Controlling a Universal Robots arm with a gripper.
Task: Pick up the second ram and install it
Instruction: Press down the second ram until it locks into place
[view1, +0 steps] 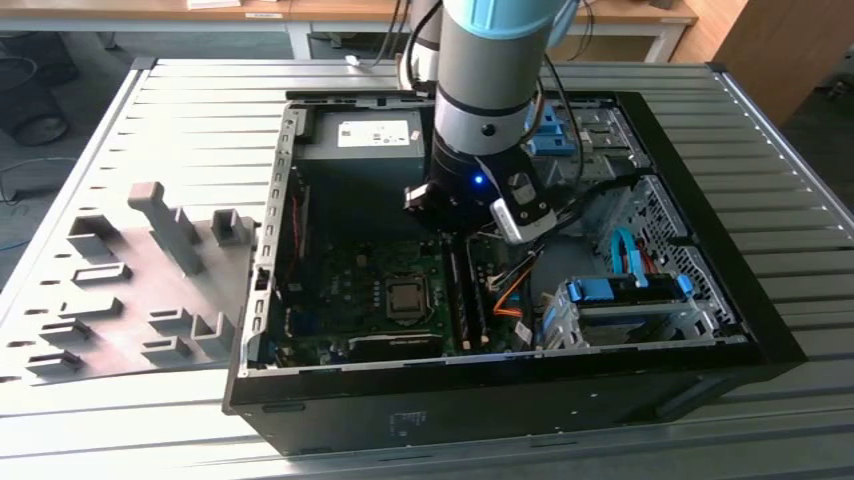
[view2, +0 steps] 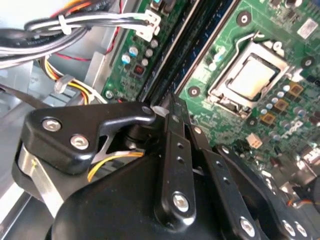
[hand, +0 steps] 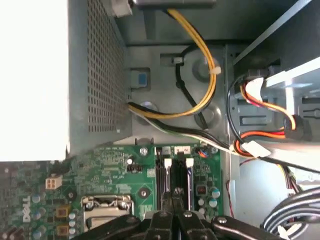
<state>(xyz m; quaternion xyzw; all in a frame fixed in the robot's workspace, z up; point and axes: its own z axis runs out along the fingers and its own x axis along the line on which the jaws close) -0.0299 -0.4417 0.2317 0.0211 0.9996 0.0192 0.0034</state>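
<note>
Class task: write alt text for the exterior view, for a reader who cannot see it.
A robot arm reaches down into an open computer case, its gripper just above the memory slots beside the processor socket. Grey plastic holder blocks sit on the slatted metal table to the exterior view's left.

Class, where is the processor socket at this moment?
In the exterior view, the processor socket sits on the motherboard inside the open case, just to the exterior view's left of the memory slots under the arm.

The open computer case lies on the slatted table, holder blocks at its exterior-view left, the gripper seemingly down over the memory slots inside.
</note>
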